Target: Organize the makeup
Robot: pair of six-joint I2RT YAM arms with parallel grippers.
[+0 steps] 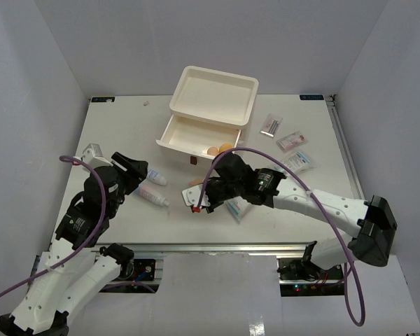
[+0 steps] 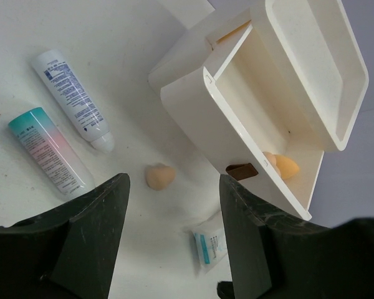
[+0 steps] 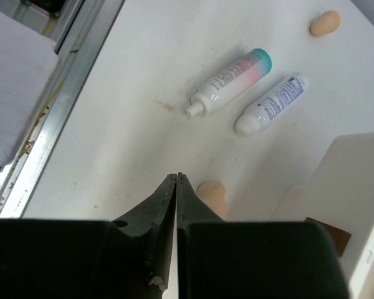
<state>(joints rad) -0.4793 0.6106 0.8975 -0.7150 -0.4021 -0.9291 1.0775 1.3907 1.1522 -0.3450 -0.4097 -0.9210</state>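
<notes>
Right gripper (image 3: 177, 178) closed and empty, tan sponge (image 3: 212, 194) just beside; left gripper (image 2: 173, 184) wide.

Robot test cell, white tabletop (image 1: 126, 133) boxed in by plain white panels (image 1: 28, 91), aluminium rail (image 1: 217, 250) at near edge

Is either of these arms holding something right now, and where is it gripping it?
The right end effector is closed and empty; the left end effector is open, holding nothing.
</notes>
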